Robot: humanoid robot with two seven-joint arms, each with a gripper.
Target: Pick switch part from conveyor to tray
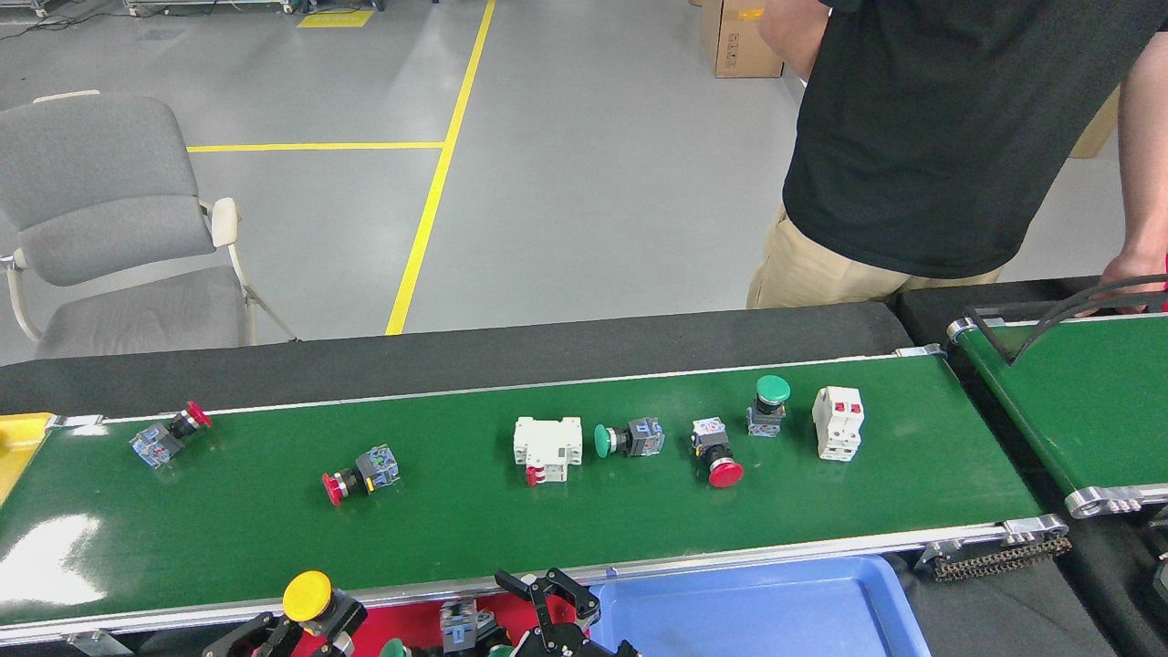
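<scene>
Head view over the conveyor (pixel 511 525), glossy green belt w/ silver rails, seven switch parts spread along it. From L to R: red-capped pushbutton (pixel 169 436) near the far rail; second red pushbutton (pixel 359 474) on its side mid-belt; white circuit breaker (pixel 547 447); green pushbutton (pixel 628 439) lying just beside it; red mushroom button (pixel 716 452); upright green mushroom button (pixel 766 404); white breaker w/ red toggles (pixel 838 422) near the belt's R end.

At the bottom edge, left hand (pixel 297 630) gripping a yellow-capped pushbutton (pixel 310 598), raised over the near rail by the red tray (pixel 415 622), black fingers closed round the body below the cap. Right hand (pixel 557 607) also low in frame, over the seam between red tray and blue tray (pixel 776 607); fingers look parted, though mostly cropped, so grip and load can't be told for sure. A grey-blue switch block (pixel 461 628) and green caps visible in the red tray beside it.

Beyond the black bench (pixel 456 356), a person in black T-shirt and khaki trousers (pixel 931 155), one hand (pixel 1127 278) resting by a second green belt (pixel 1086 392) at R. Grey chair (pixel 109 219) at L; cardboard box (pixel 739 36) on the floor behind.
</scene>
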